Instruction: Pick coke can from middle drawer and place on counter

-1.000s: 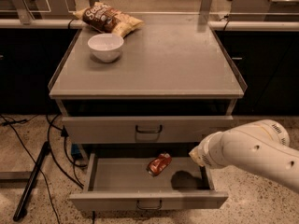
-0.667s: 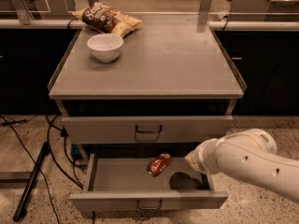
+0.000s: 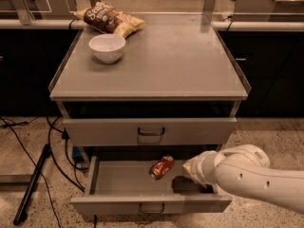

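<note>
The coke can (image 3: 161, 167), red with silver ends, lies on its side in the open middle drawer (image 3: 152, 204), near the drawer's centre. My white arm reaches in from the lower right. My gripper (image 3: 189, 169) is at the arm's end, over the right part of the drawer, just right of the can and close to it. The gripper's end is in view. The counter (image 3: 166, 61) is the grey slab on top of the cabinet.
A white bowl (image 3: 107, 47) and a brown-and-yellow chip bag (image 3: 110, 20) sit on the counter's back left. A shut grey drawer front (image 3: 150, 131) is above the open drawer. Black cables and a pole (image 3: 33, 175) lie on the floor at left.
My arm has moved left across the open drawer, bringing the gripper closer to the can. The can has not moved.
</note>
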Robot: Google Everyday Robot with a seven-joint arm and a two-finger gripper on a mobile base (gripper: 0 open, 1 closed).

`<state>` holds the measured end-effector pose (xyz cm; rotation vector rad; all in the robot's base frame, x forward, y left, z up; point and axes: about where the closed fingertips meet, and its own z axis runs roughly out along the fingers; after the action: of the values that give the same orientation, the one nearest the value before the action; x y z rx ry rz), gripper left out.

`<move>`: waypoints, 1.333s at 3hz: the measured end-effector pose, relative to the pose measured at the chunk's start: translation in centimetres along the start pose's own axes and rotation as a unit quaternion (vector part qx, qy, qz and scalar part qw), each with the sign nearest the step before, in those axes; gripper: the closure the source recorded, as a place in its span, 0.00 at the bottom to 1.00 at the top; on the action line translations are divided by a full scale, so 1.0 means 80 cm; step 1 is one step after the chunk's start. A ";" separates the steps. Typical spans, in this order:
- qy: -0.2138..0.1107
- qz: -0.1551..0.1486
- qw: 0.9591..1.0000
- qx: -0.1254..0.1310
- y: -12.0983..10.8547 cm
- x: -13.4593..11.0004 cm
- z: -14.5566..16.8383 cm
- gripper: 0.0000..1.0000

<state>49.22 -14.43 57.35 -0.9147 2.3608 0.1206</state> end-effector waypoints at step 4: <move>-0.055 0.067 0.996 -0.023 -0.005 0.018 0.085 1.00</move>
<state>51.99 -13.63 51.02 -0.7517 2.3225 0.2731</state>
